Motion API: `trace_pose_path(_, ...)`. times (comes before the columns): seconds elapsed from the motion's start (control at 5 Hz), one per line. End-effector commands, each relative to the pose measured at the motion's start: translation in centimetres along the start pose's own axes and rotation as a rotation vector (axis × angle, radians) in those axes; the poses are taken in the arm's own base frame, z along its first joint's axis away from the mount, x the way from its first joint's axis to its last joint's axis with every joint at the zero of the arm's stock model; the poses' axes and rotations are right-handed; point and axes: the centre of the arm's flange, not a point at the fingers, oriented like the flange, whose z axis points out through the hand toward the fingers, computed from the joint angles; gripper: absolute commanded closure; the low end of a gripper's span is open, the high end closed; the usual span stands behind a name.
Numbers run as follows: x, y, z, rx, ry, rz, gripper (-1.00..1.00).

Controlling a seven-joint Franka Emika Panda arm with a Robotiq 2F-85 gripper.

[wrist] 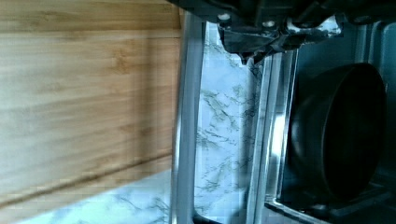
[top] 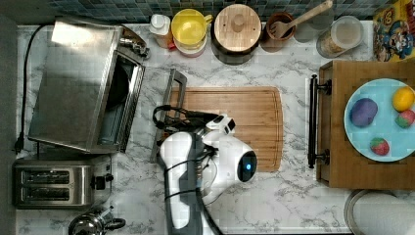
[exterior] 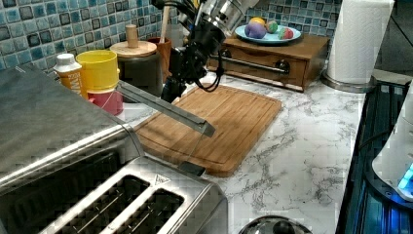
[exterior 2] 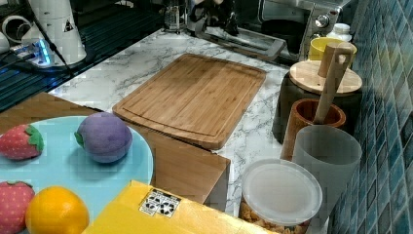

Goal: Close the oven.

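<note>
The oven [top: 83, 83] sits at the top view's left on the marble tabletop [top: 293, 196], its glass door [exterior: 165, 108] hanging open. The claw [exterior: 171, 87] hovers beside the door handle; it is nearly shut. Closing remains undone.

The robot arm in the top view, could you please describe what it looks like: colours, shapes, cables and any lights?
The white, rounded-shelled robot arm has a dark grey band along one link and a round black cap with a glowing blue light. Black cables loop along it toward the black hand. In the left view, the section above the hand looks shiny silver, with black cabling hanging beside it.
</note>
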Motion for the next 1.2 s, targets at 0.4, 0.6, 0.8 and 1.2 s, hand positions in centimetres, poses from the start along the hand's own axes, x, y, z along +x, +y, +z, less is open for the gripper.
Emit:
trace_pose_path(0.4,2.7,-29.3,0.3,-0.169,-0.025,-0.197,1.0)
trace_pose_path(0.6,2.3,-31.3,-0.5,-0.251,0.014,-0.211,1.0)
trace_pose_path(0.8,2.5,-33.6,-0.6,-0.448,0.084,-0.201,1.0)
trace_pose_path(1.2,2.4,-32.5,-4.9,-0.464,0.254,-0.085,1.0)
